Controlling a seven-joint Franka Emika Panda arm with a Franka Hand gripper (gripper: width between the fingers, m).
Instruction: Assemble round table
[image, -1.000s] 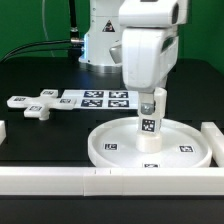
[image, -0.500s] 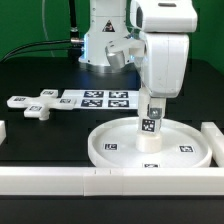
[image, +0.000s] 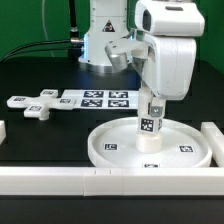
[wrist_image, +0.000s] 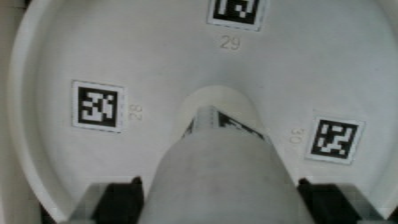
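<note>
Large round rimmed white plastic disc lies flat on the black table, toward the exterior view's right. Short white cylindrical leg stands upright on its central hub, its top clasped between the fingers of the gripper. Small white cross-shaped foot lies well apart from the disc, beside the marker board.

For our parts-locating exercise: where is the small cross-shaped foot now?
The cross-shaped foot lies on the table at the exterior view's left, next to the marker board, apart from the round disc.
</note>
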